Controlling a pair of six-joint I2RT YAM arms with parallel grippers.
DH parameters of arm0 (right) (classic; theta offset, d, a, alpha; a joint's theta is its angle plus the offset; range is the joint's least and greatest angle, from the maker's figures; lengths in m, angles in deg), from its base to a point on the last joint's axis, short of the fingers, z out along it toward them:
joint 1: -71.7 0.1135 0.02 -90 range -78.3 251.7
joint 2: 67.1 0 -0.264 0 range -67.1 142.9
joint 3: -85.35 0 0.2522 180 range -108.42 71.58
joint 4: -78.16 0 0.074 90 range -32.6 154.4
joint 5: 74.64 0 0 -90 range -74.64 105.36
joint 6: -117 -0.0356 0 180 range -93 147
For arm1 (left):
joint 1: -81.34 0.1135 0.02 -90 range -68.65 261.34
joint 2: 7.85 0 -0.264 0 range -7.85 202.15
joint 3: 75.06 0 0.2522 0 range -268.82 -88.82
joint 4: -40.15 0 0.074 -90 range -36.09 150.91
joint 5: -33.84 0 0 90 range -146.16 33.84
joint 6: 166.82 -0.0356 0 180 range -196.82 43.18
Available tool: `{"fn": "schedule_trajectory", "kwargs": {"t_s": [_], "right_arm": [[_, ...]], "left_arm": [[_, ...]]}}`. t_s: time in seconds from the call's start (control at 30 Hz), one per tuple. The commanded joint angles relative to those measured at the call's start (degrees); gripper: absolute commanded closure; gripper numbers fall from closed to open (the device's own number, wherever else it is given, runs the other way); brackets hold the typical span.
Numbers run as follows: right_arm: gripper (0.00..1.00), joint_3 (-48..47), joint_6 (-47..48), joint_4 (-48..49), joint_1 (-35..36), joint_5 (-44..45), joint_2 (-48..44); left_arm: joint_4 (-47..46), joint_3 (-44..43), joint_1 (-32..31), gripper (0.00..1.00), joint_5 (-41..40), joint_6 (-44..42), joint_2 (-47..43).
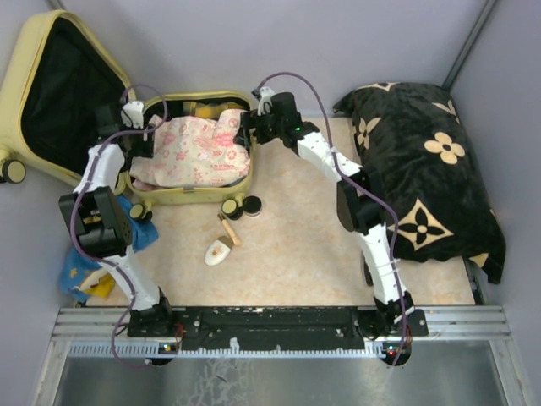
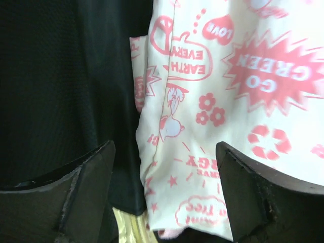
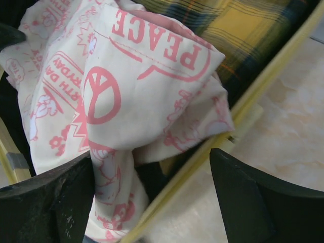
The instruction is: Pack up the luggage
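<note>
Luggage (image 1: 186,197) open at far left of surface (image 1: 296,254), pink-printed cream cloth (image 1: 199,152) bunched in base shell; left tool (image 2: 164,147) and right tool (image 3: 152,154), both spread wide at its ends, should tuck fabric below the rim.

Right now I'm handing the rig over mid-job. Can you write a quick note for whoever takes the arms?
Left gripper: open, holding nothing, over the left edge of the pink-printed cloth, beside the black lining.
Right gripper: open, straddling the right rim of the suitcase, by the cloth's corner.
Done: the cloth lies in the open suitcase over a plaid item; one corner bulges at the rim.
Left: a blue cloth, a small white item and a black flowered blanket lie outside the suitcase. The lid is open.
</note>
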Motion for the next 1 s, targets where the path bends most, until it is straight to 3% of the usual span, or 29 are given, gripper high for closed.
{"fn": "schedule_trajectory", "kwargs": {"t_s": [0.0,0.13,0.23,0.33,0.5,0.63,0.8,0.97], "right_arm": [[0.16,-2.7,1.1,-3.1,-2.6,-1.7,-6.8],[0.27,1.0,0.6,-2.5,-4.7,-4.1,-9.6],[0.36,5.3,-0.4,-0.7,-6.3,-5.3,-12.2],[0.39,7.5,-0.6,-1.2,-7.7,-5.5,-13.4],[0.41,9.7,-0.9,-2.4,-10.9,-5.2,-15.0],[0.41,12.4,-0.5,-3.2,-13.0,-3.8,-17.0],[0.41,14.8,0.8,-3.8,-14.4,-2.5,-19.1],[0.41,15.8,1.6,-4.1,-14.8,-1.6,-19.7]], "left_arm": [[2.1,-4.3,1.0,0.11,13.5,-2.2,-8.6],[4.3,-8.7,-3.0,0.12,31.5,-6.8,-8.4],[7.1,-13.8,-8.9,0.16,38.1,-9.7,-4.9],[6.0,-16.6,-15.2,0.27,41.1,-13.4,-1.0],[0.4,-21.9,-20.6,0.42,45.3,-12.0,7.5],[3.0,-27.1,-23.2,0.49,44.7,-16.0,15.4],[0.9,-26.8,-21.7,0.60,35.8,-15.4,21.2],[6.2,-26.0,-20.4,0.60,30.9,-23.2,26.0]]}}
